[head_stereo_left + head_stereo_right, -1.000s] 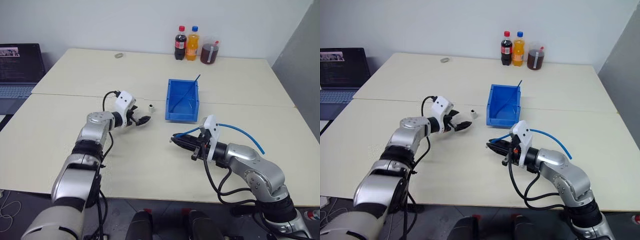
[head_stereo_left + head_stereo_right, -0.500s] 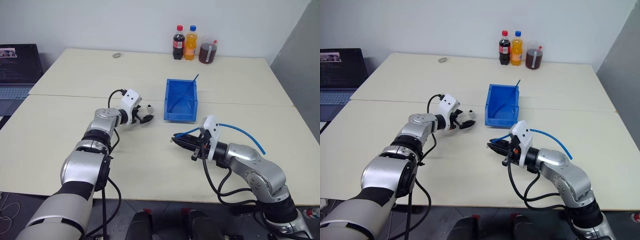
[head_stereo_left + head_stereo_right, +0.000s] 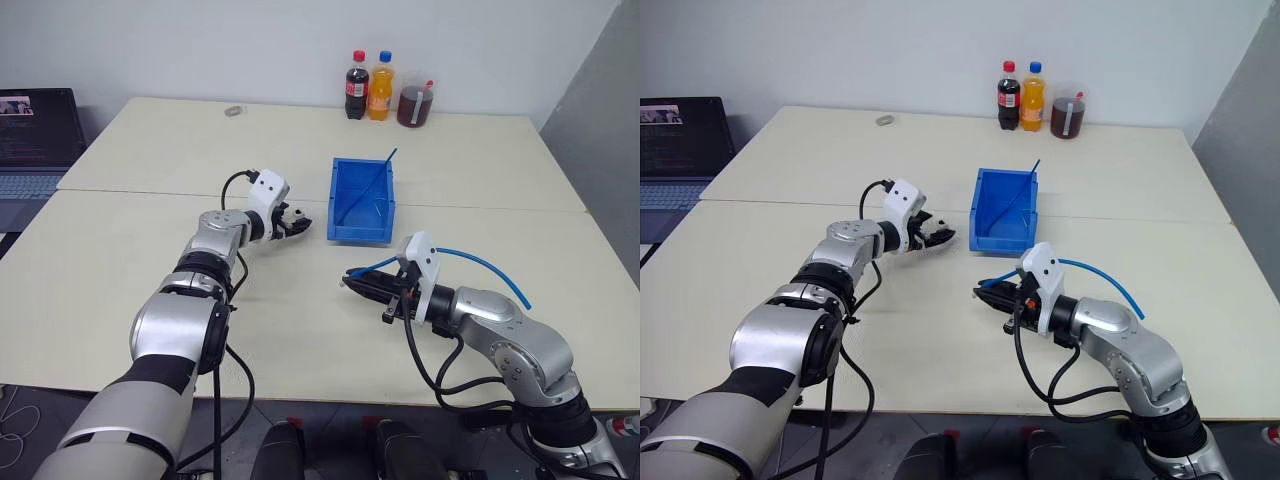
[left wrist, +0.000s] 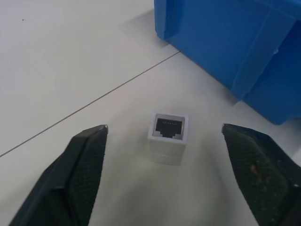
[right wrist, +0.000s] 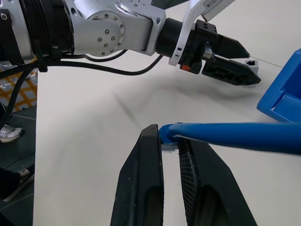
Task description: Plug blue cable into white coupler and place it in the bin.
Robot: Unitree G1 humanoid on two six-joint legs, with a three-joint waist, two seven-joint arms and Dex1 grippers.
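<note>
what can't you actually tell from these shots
- Blue cable: its plug sits hidden between the right pincer fingers in the right wrist view.
- White coupler: partly hidden by the left pincer in the head views.
- Bin: cut off by the left wrist view's edge.

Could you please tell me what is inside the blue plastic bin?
Inside the rectangular bright blue plastic bin, a thin darker blue wire leans diagonally, its tip poking above the back rim. The front lip hides the floor just behind it.
</note>
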